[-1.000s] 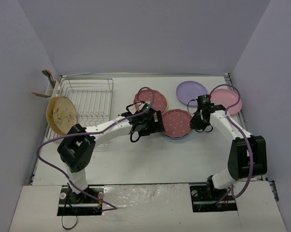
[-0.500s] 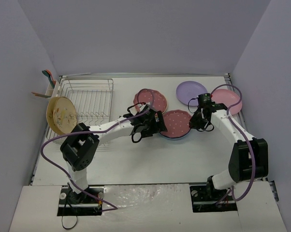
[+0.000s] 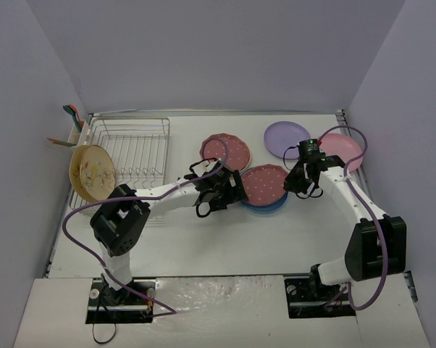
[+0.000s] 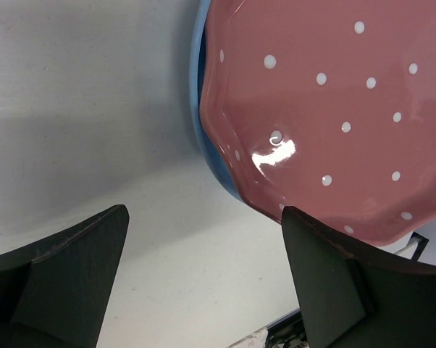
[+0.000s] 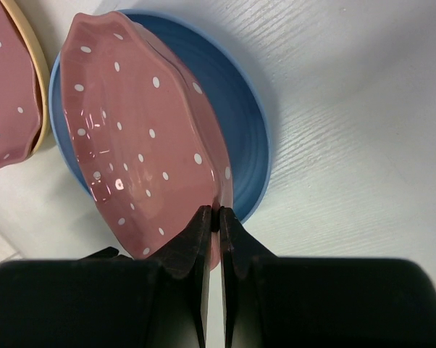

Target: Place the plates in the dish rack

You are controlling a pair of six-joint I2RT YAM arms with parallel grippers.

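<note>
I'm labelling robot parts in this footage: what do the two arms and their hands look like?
The left arm and right arm have white tubular links with blocky black joints, and loose purple cables trail along each. Both hands are black: the left hand has broad, flat, matte wedge-shaped fingers, and the right hand has fingers tapering to narrow tips.

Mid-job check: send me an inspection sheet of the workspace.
Surface: white table.
Job's things: dish rack, tan floral plate tilted at its near left corner; speckled plate tipped up on blue plate; second speckled plate, lilac plate and light pink plate lie flat.
Clutter: caddy with utensils.
Grippers: left gripper open beside the speckled plate; right gripper shut at its rim.
Cables: purple cables loop along both arms.
Surroundings: plain walls.
</note>
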